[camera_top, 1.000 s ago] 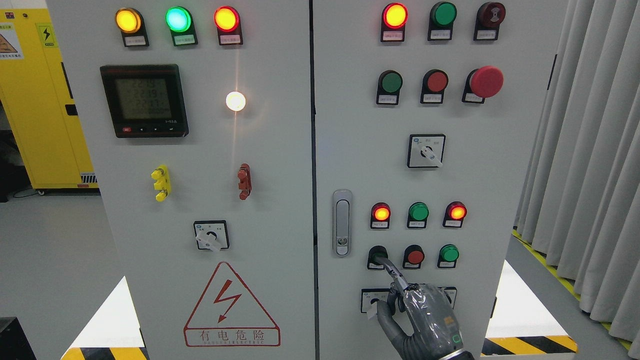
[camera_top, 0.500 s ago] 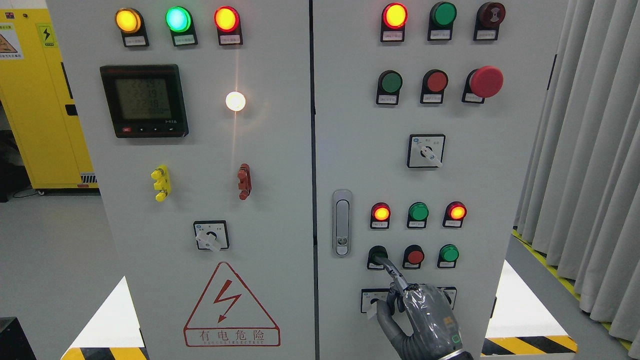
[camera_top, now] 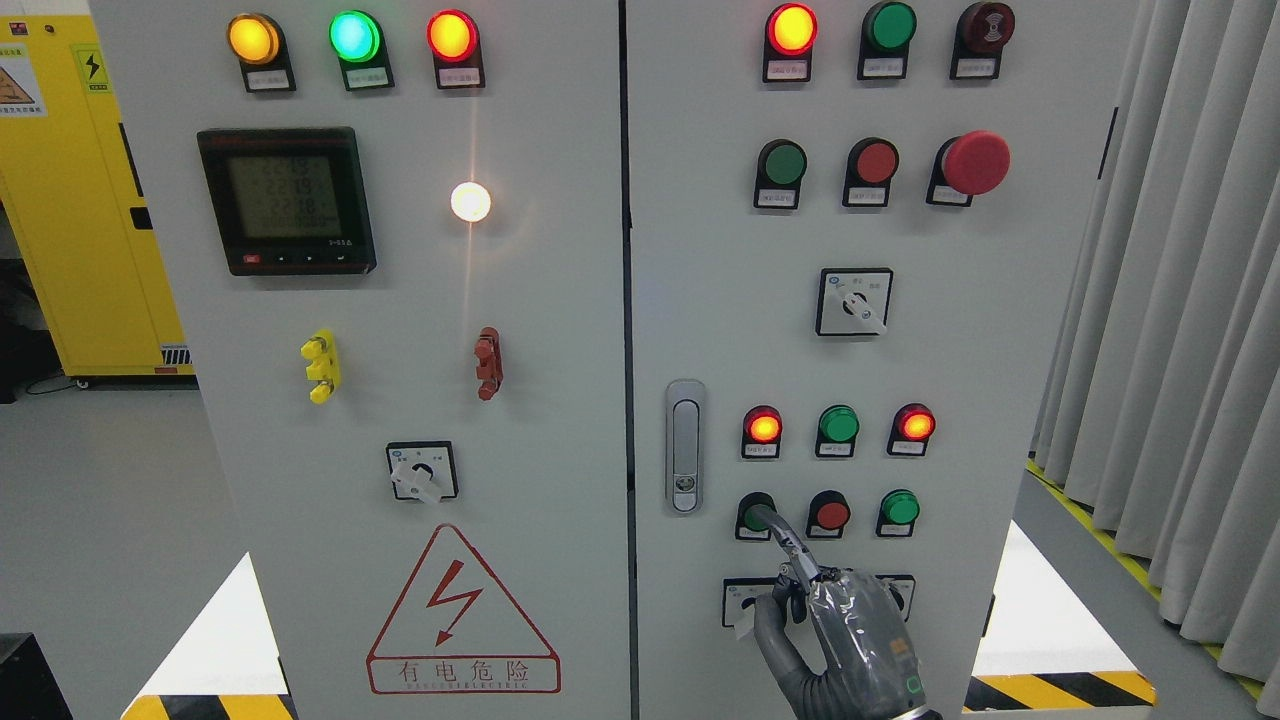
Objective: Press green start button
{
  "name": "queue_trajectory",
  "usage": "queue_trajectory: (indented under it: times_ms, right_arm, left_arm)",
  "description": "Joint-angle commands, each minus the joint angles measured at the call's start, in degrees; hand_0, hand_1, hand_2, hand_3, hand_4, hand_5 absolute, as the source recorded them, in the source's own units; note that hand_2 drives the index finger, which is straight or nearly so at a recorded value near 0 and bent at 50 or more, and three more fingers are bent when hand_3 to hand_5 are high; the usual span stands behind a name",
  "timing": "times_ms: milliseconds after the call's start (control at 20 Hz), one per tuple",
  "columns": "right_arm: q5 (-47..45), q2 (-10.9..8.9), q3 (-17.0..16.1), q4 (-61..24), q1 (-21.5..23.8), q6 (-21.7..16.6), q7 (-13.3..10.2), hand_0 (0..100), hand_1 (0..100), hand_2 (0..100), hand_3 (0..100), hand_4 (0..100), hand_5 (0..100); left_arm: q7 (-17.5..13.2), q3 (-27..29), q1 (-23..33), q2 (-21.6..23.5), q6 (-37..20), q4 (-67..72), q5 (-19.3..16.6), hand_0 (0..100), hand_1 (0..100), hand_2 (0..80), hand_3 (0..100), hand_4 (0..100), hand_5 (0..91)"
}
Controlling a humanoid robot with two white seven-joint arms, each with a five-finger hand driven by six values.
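The green start button (camera_top: 751, 519) is the leftmost of three buttons low on the right door of the grey control cabinet (camera_top: 700, 300). My right hand (camera_top: 800, 588) comes up from the bottom edge. Its index finger (camera_top: 783, 537) is stretched out, and the tip rests on the button's upper right edge. The other fingers are curled and hold nothing. The left hand is out of view.
A red button (camera_top: 830, 514) and another green button (camera_top: 899, 507) sit right of the start button. Lit lamps (camera_top: 764, 425) are above it. A rotary switch (camera_top: 742, 600) is partly hidden behind my hand. The door latch (camera_top: 684, 445) is to the left, and a grey curtain (camera_top: 1180, 300) to the right.
The hand has barely moved. More of the button's green face shows beside the fingertip now than before. The whole view has shifted slightly.
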Motion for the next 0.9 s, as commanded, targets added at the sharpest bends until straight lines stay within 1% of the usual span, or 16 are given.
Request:
queue_trajectory:
  times_ms: [0,100,200,250,350,450,500,550,600,700,850]
  right_arm:
    - [-1.03,-1.18,0.45,-3.55,2.17,-1.34,-1.18,89,90,0,79,86,84]
    - [-4.71,-1.27,0.63,-5.40,4.10,-1.61,-1.01,89,89,0,75,83,81]
    - [-10.50,-1.44,1.33,-7.16,5.59,-1.43,-0.48,84,85,0,64,74,74]
    - [-13.57,-1.71,2.03,-7.86,6.47,-1.17,-0.40,81,83,0,58,70,69]
    - [-19.90,-1.80,2.82,-9.00,8.05,-1.08,0.30,80,82,1,50,59,62]
    - [-26.40,-1.80,3.87,-10.58,10.34,-1.08,2.32,80,80,2,35,44,42]
    - [-29.22,-1.80,4.49,-11.46,11.48,-1.08,3.29,81,80,2,33,41,39]
    - [-31.60,-1.88,5.10,-12.34,12.53,-0.99,3.91,83,78,1,29,37,33]
    - [-33.10,-1.88,5.28,-13.13,13.59,-0.99,3.91,84,77,1,26,34,30]
    - [-34.69,-1.88,5.29,-13.75,15.00,-0.99,3.91,84,74,0,18,27,22]
    - [-36.10,-1.88,5.20,-13.75,15.18,-0.99,3.91,80,71,0,9,18,14]
  left_arm:
    - [0.02,0.00,-0.01,0.00,0.01,0.02,0.00,12,56,0.0,0,0,0.0]
    - [0.02,0.00,-0.01,0.00,0.01,0.02,0.00,12,56,0.0,0,0,0.0]
    - [0.02,0.00,-0.01,0.00,0.01,0.02,0.00,12,56,0.0,0,0,0.0]
    - [0.02,0.00,-0.01,0.00,0.01,0.02,0.00,12,56,0.0,0,0,0.0]
    - [0.02,0.00,-0.01,0.00,0.01,-0.07,0.00,12,56,0.0,0,0,0.0]
    - [0.02,0.00,-0.01,0.00,0.01,0.02,0.00,12,56,0.0,0,0,0.0]
    - [0.02,0.00,-0.01,0.00,0.01,0.02,0.00,12,56,0.0,0,0,0.0]
    - [0.02,0.00,-0.01,0.00,0.01,0.02,0.00,12,56,0.0,0,0,0.0]
    - [0.02,0.00,-0.01,0.00,0.01,0.02,0.00,12,56,0.0,0,0,0.0]
    - [0.02,0.00,-0.01,0.00,0.01,-0.07,0.00,12,56,0.0,0,0,0.0]
    - [0.02,0.00,-0.01,0.00,0.01,0.02,0.00,12,56,0.0,0,0,0.0]
